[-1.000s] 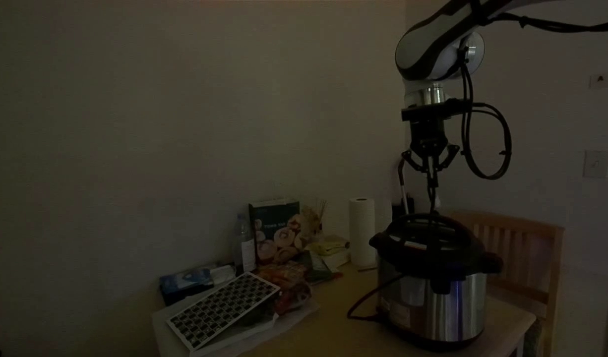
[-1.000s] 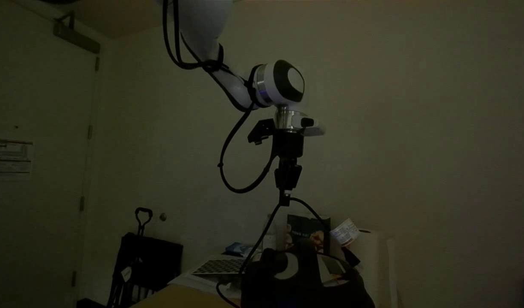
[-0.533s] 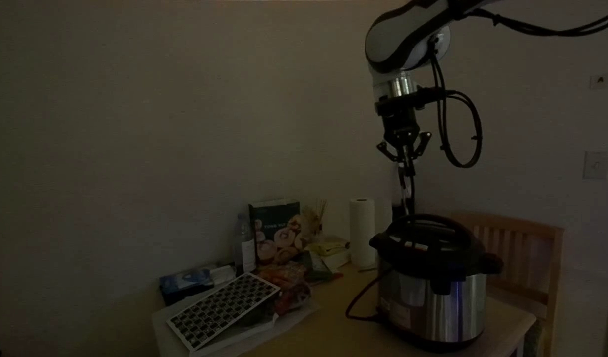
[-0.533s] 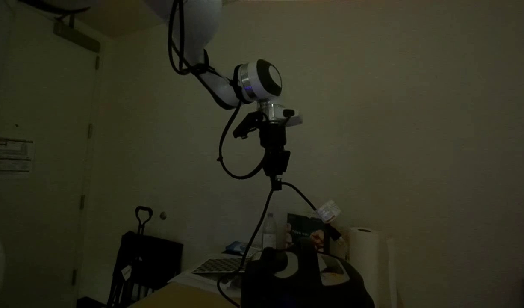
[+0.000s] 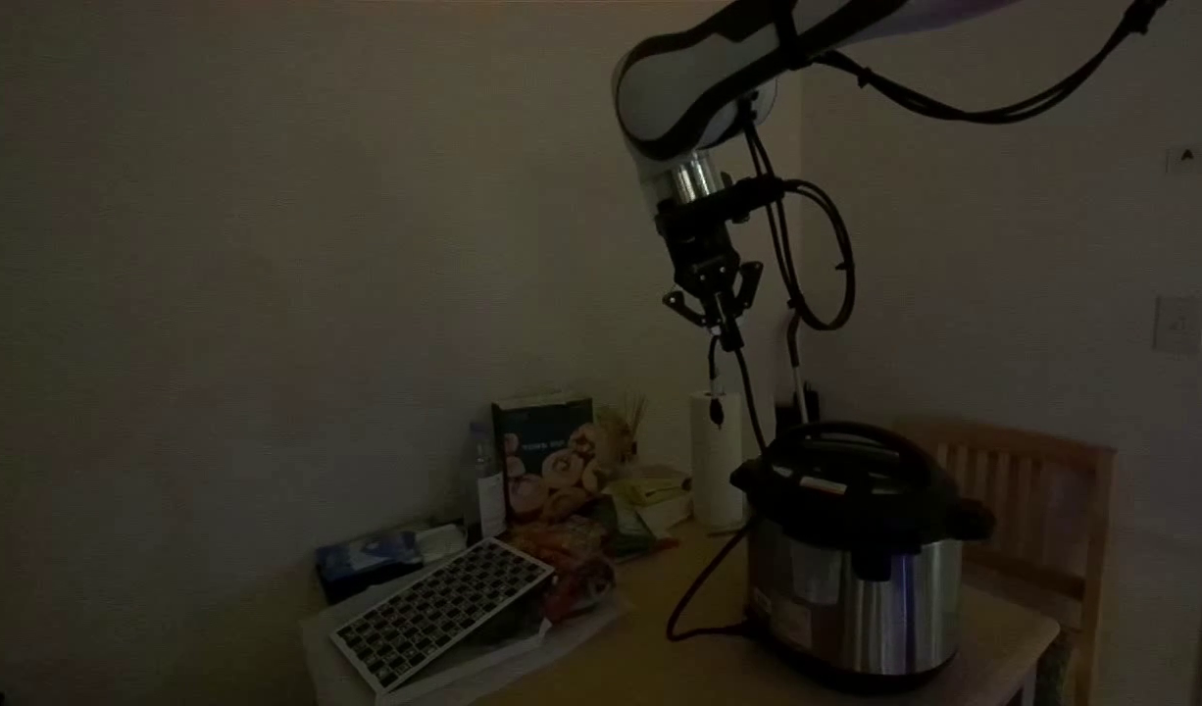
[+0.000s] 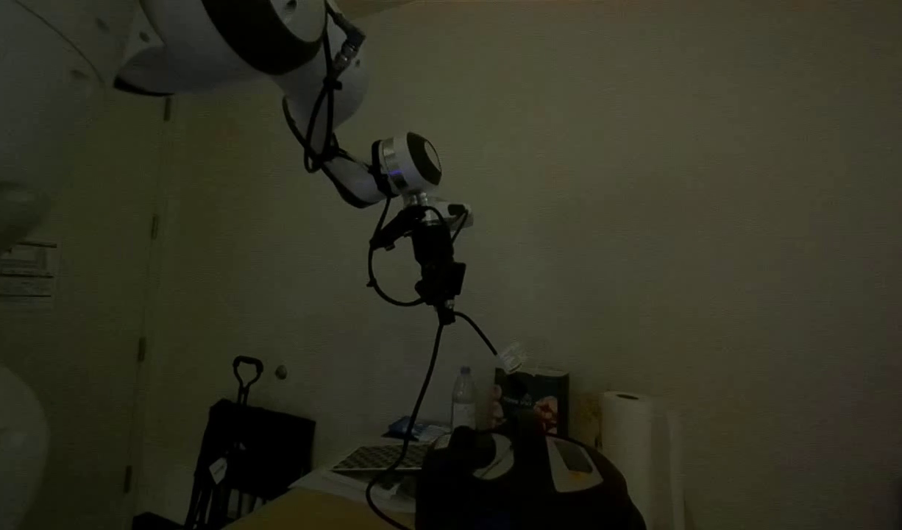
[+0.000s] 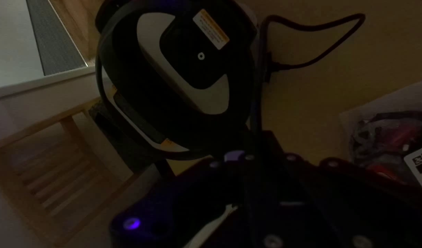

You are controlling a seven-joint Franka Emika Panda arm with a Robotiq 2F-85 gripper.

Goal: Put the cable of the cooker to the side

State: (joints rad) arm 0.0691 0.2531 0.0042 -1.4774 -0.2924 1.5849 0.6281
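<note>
The cooker, with steel body and black lid, stands on the table in an exterior view (image 5: 851, 598). Its lid shows in an exterior view (image 6: 524, 486) and in the wrist view (image 7: 187, 44). My gripper (image 5: 729, 340), also in an exterior view (image 6: 446, 315), is shut on the black cable (image 5: 748, 397) above and beside the cooker. One part of the cable (image 6: 427, 383) runs down to a loop beside the cooker. The plug end hangs free with a white tag (image 6: 511, 356). In the wrist view the cable (image 7: 261, 79) runs up from the dark fingertips (image 7: 257, 141).
A white paper-towel roll (image 5: 717, 490) stands behind the hanging plug. A green box (image 5: 542, 456), a bottle (image 5: 485, 495), food bags (image 5: 562, 559) and a grid panel (image 5: 444, 613) lie at the table's far side. A wooden chair (image 5: 1023, 510) stands behind the cooker.
My gripper has moved left in both exterior views, from over the cooker to beside it, tilting and carrying the cable. The plug end has swung off the cooker and hangs before the paper-towel roll.
</note>
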